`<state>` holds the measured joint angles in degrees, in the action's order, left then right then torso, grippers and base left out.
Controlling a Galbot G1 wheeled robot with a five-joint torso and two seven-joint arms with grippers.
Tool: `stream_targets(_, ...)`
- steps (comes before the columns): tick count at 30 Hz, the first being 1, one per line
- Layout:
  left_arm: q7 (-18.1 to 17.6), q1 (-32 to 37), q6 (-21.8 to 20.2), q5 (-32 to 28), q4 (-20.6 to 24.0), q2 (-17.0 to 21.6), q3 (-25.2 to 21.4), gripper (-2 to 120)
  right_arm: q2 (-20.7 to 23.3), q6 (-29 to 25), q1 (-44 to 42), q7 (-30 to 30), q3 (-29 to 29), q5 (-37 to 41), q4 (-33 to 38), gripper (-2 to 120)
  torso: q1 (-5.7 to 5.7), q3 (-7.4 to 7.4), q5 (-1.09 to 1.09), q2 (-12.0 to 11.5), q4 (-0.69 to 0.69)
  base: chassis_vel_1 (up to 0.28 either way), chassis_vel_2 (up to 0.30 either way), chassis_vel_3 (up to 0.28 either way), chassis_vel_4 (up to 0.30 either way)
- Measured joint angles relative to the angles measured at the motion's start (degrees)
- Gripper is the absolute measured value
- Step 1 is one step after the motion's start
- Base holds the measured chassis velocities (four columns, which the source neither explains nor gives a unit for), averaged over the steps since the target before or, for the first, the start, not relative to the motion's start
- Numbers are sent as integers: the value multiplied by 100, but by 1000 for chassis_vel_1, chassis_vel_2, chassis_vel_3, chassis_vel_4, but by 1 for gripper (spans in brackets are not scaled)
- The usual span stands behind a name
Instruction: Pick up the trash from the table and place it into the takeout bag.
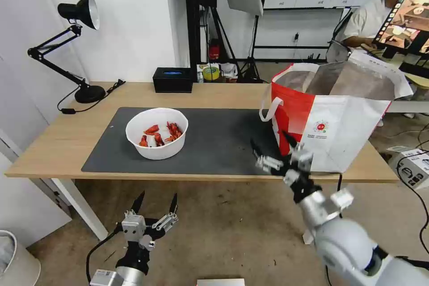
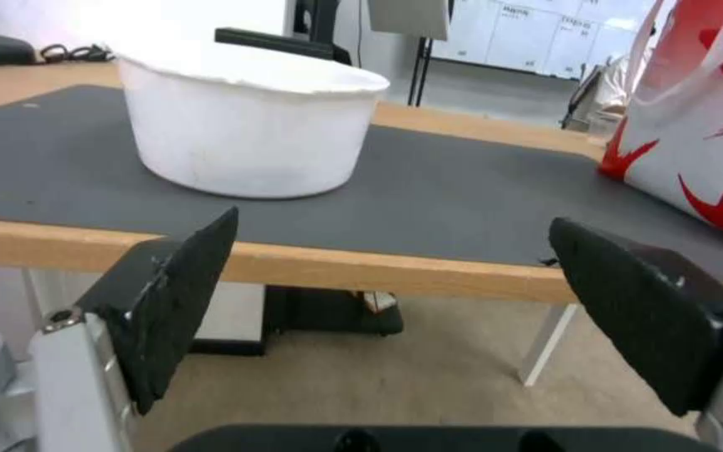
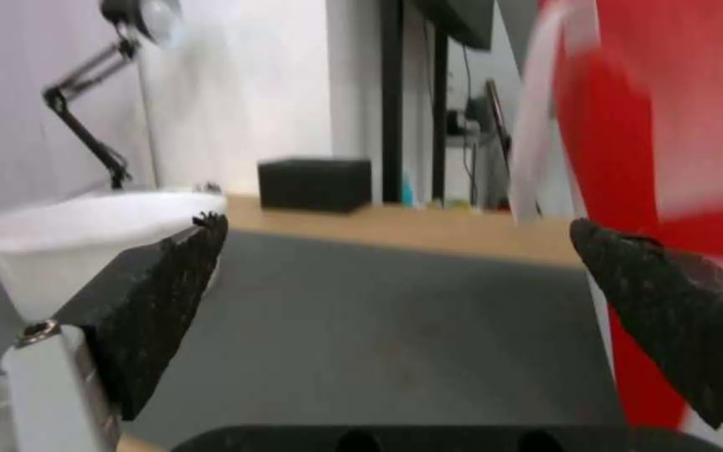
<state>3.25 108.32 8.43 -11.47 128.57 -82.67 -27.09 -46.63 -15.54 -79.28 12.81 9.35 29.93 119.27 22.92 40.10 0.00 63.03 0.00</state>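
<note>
Your right gripper [image 1: 273, 149], spread wide and empty, is moving fast near the takeout bag; left gripper [image 1: 155, 203] waits wide in front of the table [image 1: 53, 143].

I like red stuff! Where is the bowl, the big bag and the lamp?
bowl [image 1: 157, 149]: head view, on its front wall.
bag [image 1: 344, 134]: head view, on its white front panel.
lamp [image 1: 87, 11]: head view, on its shade.

round red logo on takeout bag [image 1: 333, 118] (small print beneath), no words legible
</note>
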Motion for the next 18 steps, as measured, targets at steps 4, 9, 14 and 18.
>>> stream_targets(4,3,5,-4,-12,-18,33,-13,100,-178,-399,-309,67,-47,-302,-323,100,1,0,0,0,0,0,0,0,0)
stream_targets(9,2,-15,-13,-91,-12,115,-46,100,-398,-549,-618,527,-92,-754,-428,100,0,0,-1,0,0,0,0,0,0)
stream_targets(14,0,-51,-18,-149,-23,169,-62,100,-546,-303,-919,1143,-115,-1024,-307,100,0,0,-1,0,0,0,0,0,0)
stream_targets(18,0,-78,-18,-167,-44,179,-57,100,-565,-151,-1034,1263,-128,-1032,-265,100,0,0,-1,0,0,0,0,0,0)
